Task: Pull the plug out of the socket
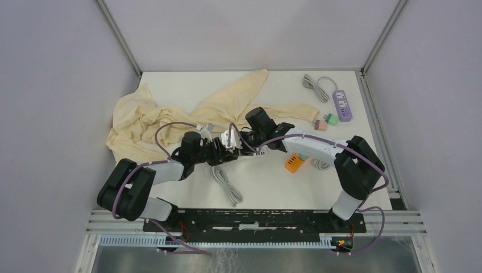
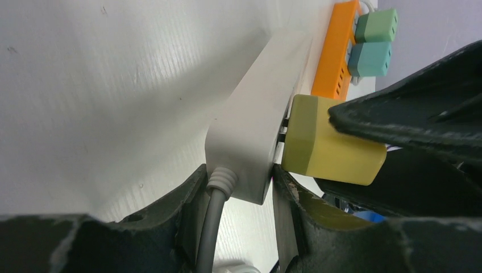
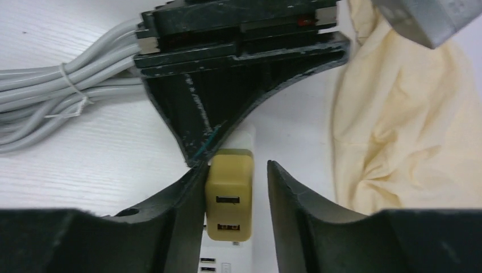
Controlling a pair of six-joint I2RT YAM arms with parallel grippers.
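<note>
Plug of boxy yellow plastic (image 3: 229,196) sits between right gripper (image 3: 234,168) fingers, unclenched, gap at its 3 o'clock; left gripper (image 2: 239,173) clamps white plastic power strip (image 2: 250,114) cable end; overhead, plug too small to make out

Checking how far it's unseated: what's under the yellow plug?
The white power strip, clamped by the left gripper. The yellow plug sits slightly lifted, dark prongs showing in the gap. The socket slots are hidden beneath it.

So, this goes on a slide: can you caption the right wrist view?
Open jaws straddle the yellow plug on the white strip, cables at left, cloth at right.
</note>
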